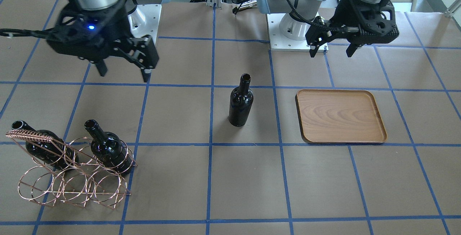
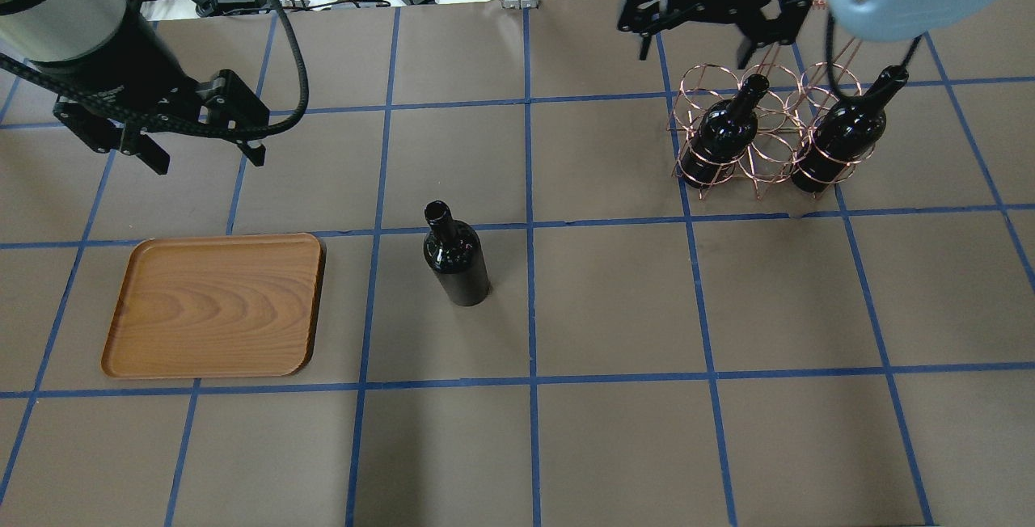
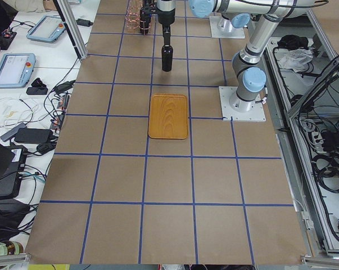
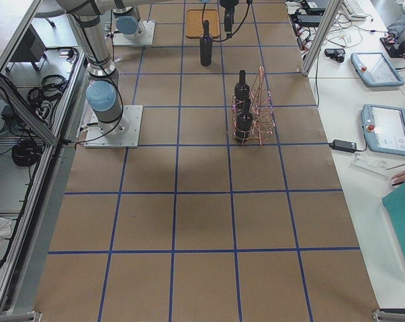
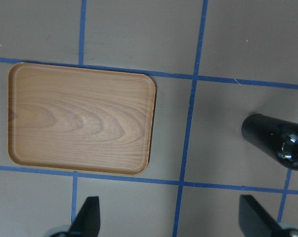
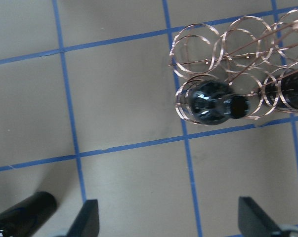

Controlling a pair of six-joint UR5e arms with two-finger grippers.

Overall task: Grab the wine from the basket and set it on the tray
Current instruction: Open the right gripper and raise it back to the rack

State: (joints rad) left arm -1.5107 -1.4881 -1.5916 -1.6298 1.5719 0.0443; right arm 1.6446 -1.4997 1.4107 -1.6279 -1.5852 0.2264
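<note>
Now the wine (image 2: 457,260) stands upright mid-bench, between the basket (image 1: 75,177) (two more bottles (image 2: 724,135) inside) near the far right corner and the tray (image 2: 214,305) toward the left end. The left gripper (image 2: 206,159) and the right gripper (image 2: 695,54) hang with jaws spread, holding nothing — next, I judge, the left one must take the neck.

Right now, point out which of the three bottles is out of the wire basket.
The lone upright bottle between tray and basket; the other two bottles sit in its rings.
</note>
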